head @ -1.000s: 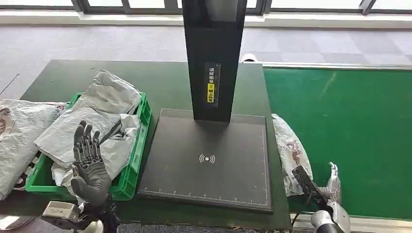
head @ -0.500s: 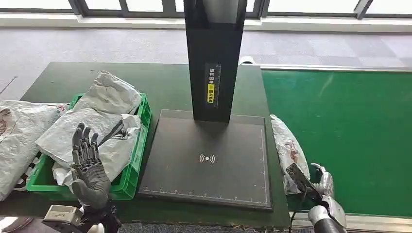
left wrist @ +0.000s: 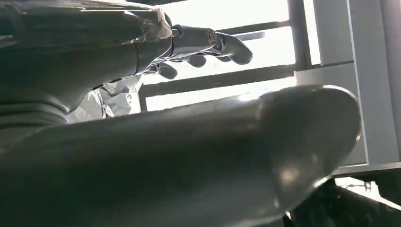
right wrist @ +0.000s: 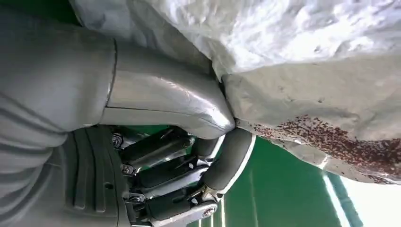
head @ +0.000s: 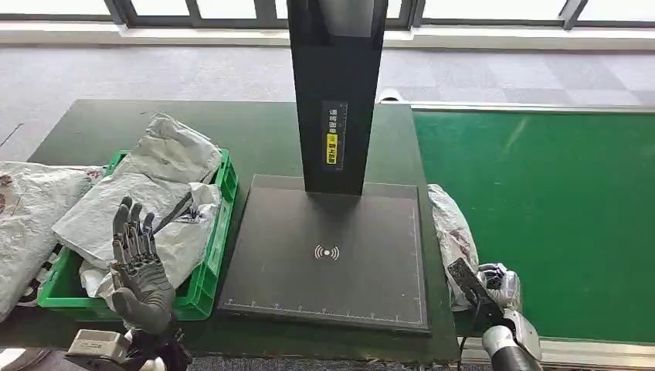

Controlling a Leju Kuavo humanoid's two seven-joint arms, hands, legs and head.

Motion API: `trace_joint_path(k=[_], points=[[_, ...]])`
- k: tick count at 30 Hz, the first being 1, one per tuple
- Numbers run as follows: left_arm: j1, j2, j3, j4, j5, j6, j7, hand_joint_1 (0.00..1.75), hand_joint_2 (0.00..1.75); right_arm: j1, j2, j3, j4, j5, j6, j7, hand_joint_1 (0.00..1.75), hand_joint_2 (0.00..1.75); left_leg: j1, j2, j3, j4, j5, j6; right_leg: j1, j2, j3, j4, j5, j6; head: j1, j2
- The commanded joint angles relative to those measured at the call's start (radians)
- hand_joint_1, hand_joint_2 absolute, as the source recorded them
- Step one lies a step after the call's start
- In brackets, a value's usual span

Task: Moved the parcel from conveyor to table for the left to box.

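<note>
The grey plastic parcel (head: 452, 232) lies along the near left edge of the green conveyor (head: 541, 216), beside the dark table (head: 270, 131). My right hand (head: 498, 284) is at the parcel's near end. In the right wrist view the thumb and a finger (right wrist: 231, 161) pinch the edge of the parcel (right wrist: 307, 71). My left hand (head: 137, 267) is raised over the near corner of the green crate (head: 220, 232), fingers pointing up and close together, holding nothing. In the left wrist view the left hand (left wrist: 198, 156) has its fingers (left wrist: 213, 42) extended and nothing between them.
The crate holds several crumpled grey parcels (head: 154, 193). Another parcel (head: 31, 209) lies left of it. A black scanner base (head: 332, 255) with a tall black column (head: 336, 93) stands between the crate and the conveyor.
My right hand has moved left toward the parcel's near end and closed on its edge. My left hand has sunk a little and stays open.
</note>
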Motion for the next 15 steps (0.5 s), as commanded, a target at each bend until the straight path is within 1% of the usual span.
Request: trace_joint_path(k=[1, 3, 4, 5, 6, 8, 10, 14, 15], points=[[-0.006, 0.032, -0.017, 0.029, 0.001, 0.004, -0.033, 0.0, 0.0, -0.006, 0.023, 0.023, 0.078, -0.004, 0.015, 0.003, 1.69, 1.75, 0.0, -0.001, -0.001, -0.002, 0.001, 0.0, 0.0, -0.001, -0.001, -0.002, 0.001, 0.0, 0.0, 0.0], [-0.006, 0.032, -0.017, 0.029, 0.001, 0.004, -0.033, 0.0, 0.0, -0.006, 0.023, 0.023, 0.078, -0.004, 0.015, 0.003, 1.69, 1.75, 0.0, -0.001, -0.002, -0.001, 0.001, 0.0, 0.0, -0.001, -0.002, -0.001, 0.001, 0.0, 0.0, 0.0], [-0.007, 0.032, -0.017, 0.029, 0.002, 0.009, -0.033, 0.0, 0.0, -0.009, 0.029, 0.027, 0.075, -0.007, 0.017, -0.029, 1.75, 1.75, 0.0, -0.001, 0.0, -0.001, 0.001, 0.0, 0.0, -0.001, -0.001, -0.001, 0.001, 0.0, 0.0, 0.0], [-0.01, 0.034, -0.018, 0.028, 0.003, 0.015, -0.033, 0.0, 0.0, -0.017, 0.041, 0.027, 0.074, -0.013, 0.014, -0.056, 1.75, 1.75, 0.0, -0.001, -0.002, -0.001, 0.001, 0.0, 0.0, -0.001, -0.001, -0.001, 0.001, 0.0, 0.0, 0.0], [-0.01, 0.033, -0.016, 0.024, 0.005, 0.023, -0.033, 0.0, 0.0, -0.029, 0.056, 0.03, 0.075, -0.015, 0.012, -0.06, 1.75, 1.75, 0.0, 0.0, 0.0, 0.0, 0.0, 0.0, 0.0, 0.001, 0.0, 0.0, 0.0, 0.0, 0.0, 0.0], [-0.007, 0.036, -0.017, 0.016, 0.01, 0.035, -0.033, 0.0, 0.0, -0.042, 0.073, 0.033, 0.077, -0.024, 0.024, -0.086, 1.75, 1.75, 0.0, 0.001, -0.003, -0.002, 0.002, 0.0, 0.0, 0.001, -0.003, -0.001, 0.002, -0.001, 0.0, 0.0], [-0.002, 0.038, -0.017, 0.01, 0.013, 0.045, -0.033, 0.0, 0.0, -0.051, 0.083, 0.047, 0.078, -0.017, 0.026, -0.083, 1.75, 1.75, 0.0, 0.003, -0.002, -0.001, 0.001, 0.0, 0.0, 0.003, -0.003, 0.0, 0.002, -0.001, 0.0, 0.0], [0.001, 0.039, -0.018, 0.007, 0.013, 0.047, -0.033, 0.0, 0.0, -0.051, 0.081, 0.048, 0.079, -0.018, 0.027, -0.083, 1.75, 1.75, 0.0, 0.002, -0.003, -0.002, 0.002, -0.001, 0.0, 0.002, -0.004, -0.001, 0.002, -0.002, 0.0, 0.0], [0.001, 0.04, -0.019, 0.007, 0.014, 0.048, -0.033, 0.0, 0.0, -0.05, 0.08, 0.048, 0.079, -0.019, 0.028, -0.085, 1.75, 1.75, 0.0, 0.002, -0.001, -0.001, 0.001, -0.001, 0.001, 0.002, -0.002, 0.0, 0.001, -0.002, 0.0, 0.0]])
